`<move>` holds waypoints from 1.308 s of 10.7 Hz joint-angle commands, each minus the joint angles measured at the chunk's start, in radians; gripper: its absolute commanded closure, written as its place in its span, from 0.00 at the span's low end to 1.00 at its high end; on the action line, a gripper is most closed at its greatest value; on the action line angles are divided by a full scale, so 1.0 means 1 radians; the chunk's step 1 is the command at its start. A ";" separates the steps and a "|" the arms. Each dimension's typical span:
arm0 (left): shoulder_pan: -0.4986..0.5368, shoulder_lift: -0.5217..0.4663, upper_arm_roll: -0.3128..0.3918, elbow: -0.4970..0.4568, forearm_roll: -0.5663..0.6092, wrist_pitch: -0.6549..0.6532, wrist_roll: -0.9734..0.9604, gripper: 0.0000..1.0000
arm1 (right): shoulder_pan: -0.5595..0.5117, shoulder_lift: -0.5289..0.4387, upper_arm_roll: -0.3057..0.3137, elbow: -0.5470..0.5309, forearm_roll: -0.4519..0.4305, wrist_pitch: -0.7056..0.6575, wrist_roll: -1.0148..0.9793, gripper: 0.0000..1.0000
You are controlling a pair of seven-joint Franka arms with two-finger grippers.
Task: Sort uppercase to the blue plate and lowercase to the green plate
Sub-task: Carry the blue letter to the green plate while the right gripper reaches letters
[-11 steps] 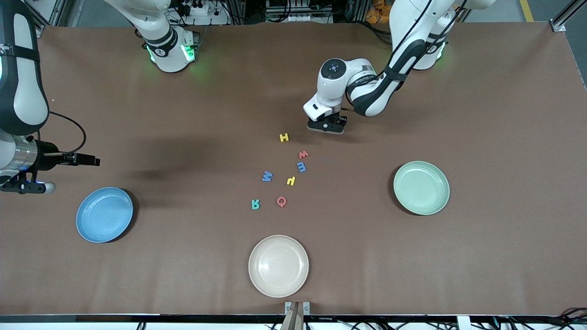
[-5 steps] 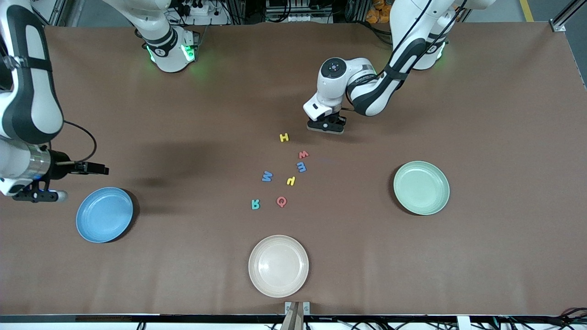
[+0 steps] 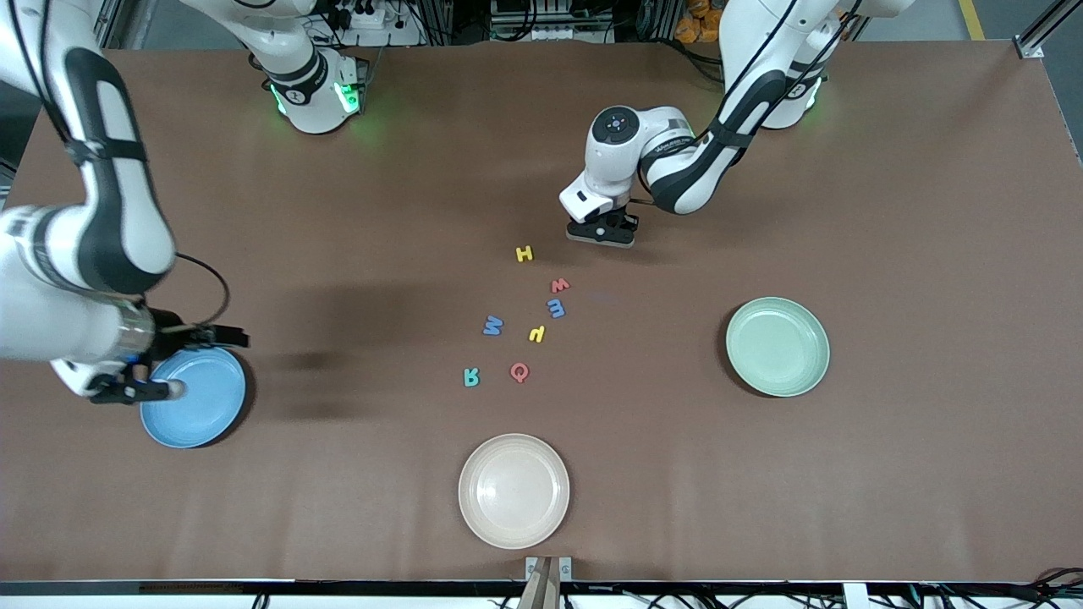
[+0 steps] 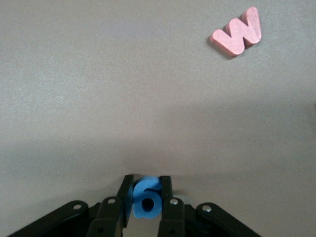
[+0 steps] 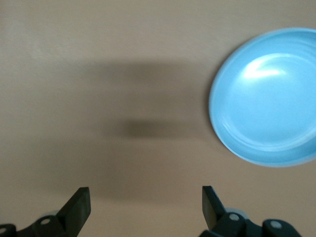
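Blue g (image 4: 146,198) pinched in left gripper (image 4: 146,205) jaws; right gripper (image 5: 143,207) jaws wide

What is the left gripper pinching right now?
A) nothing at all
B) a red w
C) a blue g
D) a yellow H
C: in the left wrist view the left gripper is shut on the blue g, while the red w lies loose on the table.
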 commanded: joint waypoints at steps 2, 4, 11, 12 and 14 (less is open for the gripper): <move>0.013 -0.027 0.004 0.010 0.039 -0.059 -0.004 1.00 | 0.076 0.115 -0.003 0.134 0.010 0.033 0.004 0.00; 0.034 -0.065 0.007 0.017 0.037 -0.100 0.037 1.00 | 0.115 0.139 -0.003 0.136 0.050 0.082 0.021 0.00; 0.411 -0.191 -0.144 0.026 -0.077 -0.250 0.423 1.00 | 0.377 0.295 -0.005 0.137 0.075 0.422 0.350 0.00; 0.503 -0.209 -0.195 0.043 -0.122 -0.296 0.524 1.00 | 0.406 0.310 -0.006 0.139 0.073 0.440 0.380 0.00; 0.670 -0.230 -0.246 0.053 -0.147 -0.336 0.705 1.00 | 0.454 0.346 -0.009 0.154 0.068 0.473 0.412 0.00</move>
